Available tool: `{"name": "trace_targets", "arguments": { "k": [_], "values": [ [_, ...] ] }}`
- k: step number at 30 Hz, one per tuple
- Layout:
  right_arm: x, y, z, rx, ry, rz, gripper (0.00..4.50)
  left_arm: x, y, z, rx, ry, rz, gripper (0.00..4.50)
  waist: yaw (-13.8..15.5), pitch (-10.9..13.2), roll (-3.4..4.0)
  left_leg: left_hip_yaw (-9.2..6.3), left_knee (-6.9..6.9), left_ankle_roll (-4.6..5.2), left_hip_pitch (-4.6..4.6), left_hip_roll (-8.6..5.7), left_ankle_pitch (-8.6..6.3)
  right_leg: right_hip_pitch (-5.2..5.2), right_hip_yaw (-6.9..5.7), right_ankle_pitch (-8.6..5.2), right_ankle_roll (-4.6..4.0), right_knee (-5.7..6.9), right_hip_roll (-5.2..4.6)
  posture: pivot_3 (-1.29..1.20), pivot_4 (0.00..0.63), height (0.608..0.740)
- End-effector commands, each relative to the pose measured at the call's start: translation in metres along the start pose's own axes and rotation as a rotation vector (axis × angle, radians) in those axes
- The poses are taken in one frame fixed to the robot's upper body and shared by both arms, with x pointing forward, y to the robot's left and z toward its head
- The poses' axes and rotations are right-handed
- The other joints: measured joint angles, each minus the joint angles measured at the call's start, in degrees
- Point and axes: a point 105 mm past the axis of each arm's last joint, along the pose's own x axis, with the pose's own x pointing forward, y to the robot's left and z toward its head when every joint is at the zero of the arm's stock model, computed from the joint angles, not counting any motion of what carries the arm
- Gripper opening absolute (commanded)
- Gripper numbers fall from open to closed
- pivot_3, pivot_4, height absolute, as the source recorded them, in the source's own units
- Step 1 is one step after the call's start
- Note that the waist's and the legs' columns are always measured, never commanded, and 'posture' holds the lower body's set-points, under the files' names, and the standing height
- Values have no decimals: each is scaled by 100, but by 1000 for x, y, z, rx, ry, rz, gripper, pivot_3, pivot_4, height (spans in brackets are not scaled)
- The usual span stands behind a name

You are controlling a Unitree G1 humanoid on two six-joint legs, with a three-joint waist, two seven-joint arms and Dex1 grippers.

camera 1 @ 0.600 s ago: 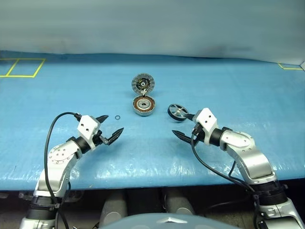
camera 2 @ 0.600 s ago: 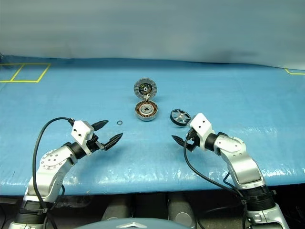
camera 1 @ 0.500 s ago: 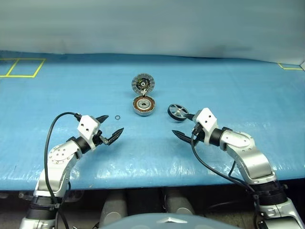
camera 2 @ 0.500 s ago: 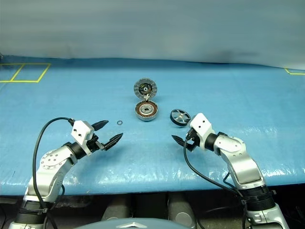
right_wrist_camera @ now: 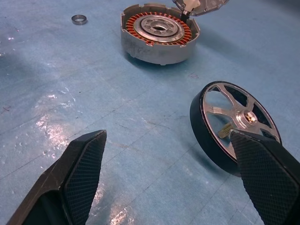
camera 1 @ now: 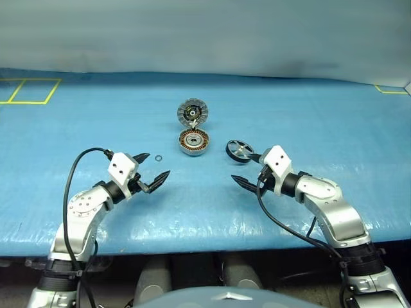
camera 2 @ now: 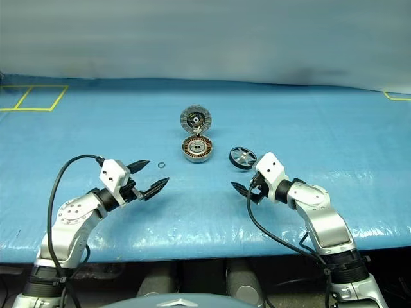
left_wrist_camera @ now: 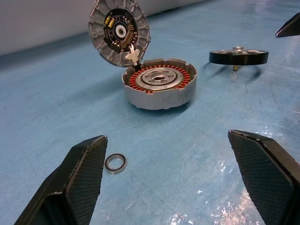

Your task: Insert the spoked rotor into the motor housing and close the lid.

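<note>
Black-rimmed with bright silver spokes, the spoked rotor (camera 1: 239, 151) rests on the blue table cover (camera 1: 334, 122), tilted on a small pin under its hub, roughly midway between the table's left and right edges and a little toward the right. It lies apart from the motor housing (camera 1: 193, 142), which sits just to its left with the copper windings and pale centre facing up. The lid (camera 1: 192, 113) is hinged at the far side of the housing, toward the table's far edge, and stands raised open, its inner face with grey radial segments and a dark hub turned toward the near edge. A small thin ring (camera 1: 158, 157) lies flat on the cover left of the housing, clear of it.

The right gripper (camera 1: 250, 169) hovers just nearer the table's front edge than the rotor, jaws spread wide and grasping nothing; one black fingertip is close beside the rotor's rim, though contact cannot be told. The left gripper (camera 1: 150, 168) hangs over the cover nearer the front edge than the ring, jaws likewise released and empty. Yellow tape lines (camera 1: 29, 91) mark the cover at the far left corner.
</note>
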Motion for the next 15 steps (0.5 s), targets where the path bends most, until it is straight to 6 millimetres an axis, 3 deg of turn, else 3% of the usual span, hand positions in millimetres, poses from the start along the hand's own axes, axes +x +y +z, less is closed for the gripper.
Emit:
{"name": "trace_targets", "arguments": {
  "k": [1, 15],
  "values": [
    [0, -1, 12, -30, -39, -4, 4471, 2, 2, 9, 18, -25, -7, 4500, 1, 0, 0, 0, 0, 0, 0, 0, 0, 0, 0, 0, 0, 0, 0, 0, 150, 740],
    [0, 3, 11, -24, -47, 1, 4471, 5, 6, 6, 31, 14, -31, 4500, 4, 0, 0, 0, 2, 0, 0, 0, 0, 1, 0, 0, 1, 0, 0, 0, 150, 740]
  ]
}}
